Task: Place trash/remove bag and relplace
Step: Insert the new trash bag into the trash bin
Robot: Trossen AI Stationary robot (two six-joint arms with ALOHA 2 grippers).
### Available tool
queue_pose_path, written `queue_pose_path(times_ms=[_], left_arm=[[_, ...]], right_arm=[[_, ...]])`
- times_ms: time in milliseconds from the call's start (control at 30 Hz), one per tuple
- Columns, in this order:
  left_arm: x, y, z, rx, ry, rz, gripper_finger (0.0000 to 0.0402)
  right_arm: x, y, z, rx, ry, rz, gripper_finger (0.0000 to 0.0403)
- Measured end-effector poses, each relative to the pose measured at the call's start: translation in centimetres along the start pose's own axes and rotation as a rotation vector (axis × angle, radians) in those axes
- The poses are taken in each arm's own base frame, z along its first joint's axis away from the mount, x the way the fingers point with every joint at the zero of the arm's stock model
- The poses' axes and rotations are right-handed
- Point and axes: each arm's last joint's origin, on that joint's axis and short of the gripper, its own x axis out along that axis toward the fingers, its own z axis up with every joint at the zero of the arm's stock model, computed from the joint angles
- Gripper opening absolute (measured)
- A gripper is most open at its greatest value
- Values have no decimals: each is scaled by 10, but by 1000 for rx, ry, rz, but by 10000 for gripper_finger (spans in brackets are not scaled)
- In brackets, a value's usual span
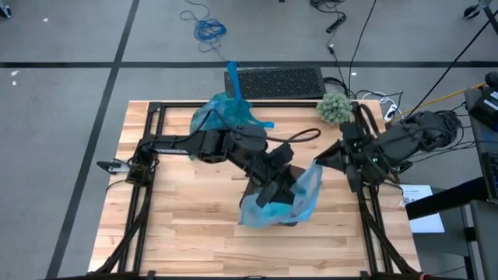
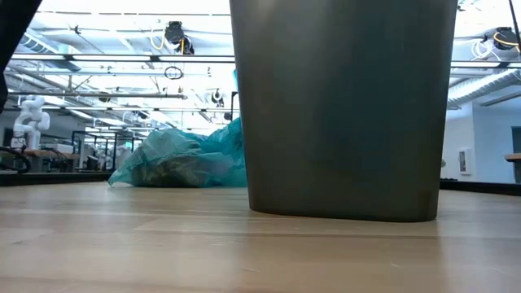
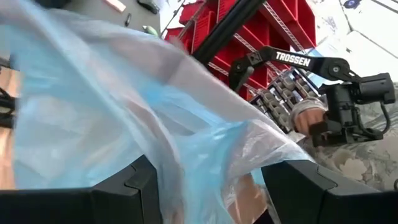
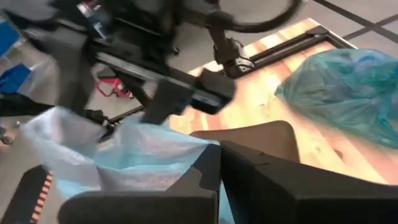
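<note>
A light blue, thin plastic bag (image 1: 302, 196) is draped over the dark grey bin (image 2: 342, 106) at the table's middle. My left gripper (image 1: 274, 187) hovers over the bin's mouth, open, with the bag's film (image 3: 124, 106) around it. My right gripper (image 1: 320, 162) is at the bin's right side, shut on the bag (image 4: 124, 155). A full teal bag (image 1: 222, 117) lies on its side on the table toward the far edge (image 2: 179, 159). No loose trash shows; brownish lumps show dimly through the teal bag. My left gripper (image 3: 205, 180) is open, and the bag's film (image 3: 205, 143) hangs between its two spread fingers and lies over them; it comes from above and the left, over the bin's mouth. My right gripper (image 4: 219, 165) pinches the bag's upper edge (image 4: 186, 152) on the bin's right side, coming level from the table's right. The film runs from there across the bin toward my left gripper; one layer or several, I cannot tell.
A fuzzy grey-green ball (image 1: 334, 107) sits at the table's far right corner, close to my right arm. A black keyboard lies beyond the far edge. Black frame rails (image 1: 152, 155) run along the table's left and right sides.
</note>
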Motion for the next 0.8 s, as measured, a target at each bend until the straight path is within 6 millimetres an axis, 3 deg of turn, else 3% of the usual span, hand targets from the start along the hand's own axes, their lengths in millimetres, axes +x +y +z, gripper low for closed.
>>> queue_pose_path(times_ms=[400,667,800], left_arm=[[-5,-2,2,-72,10,-20,228],[-21,-17,29,67,-193,-154,228],[-28,-21,36,73,-212,-237,228]], right_arm=[[1,-3,-5,4,50,-31,0],[1,-3,-4,0,51,-22,0],[-1,-3,-4,-16,52,-6,0]])
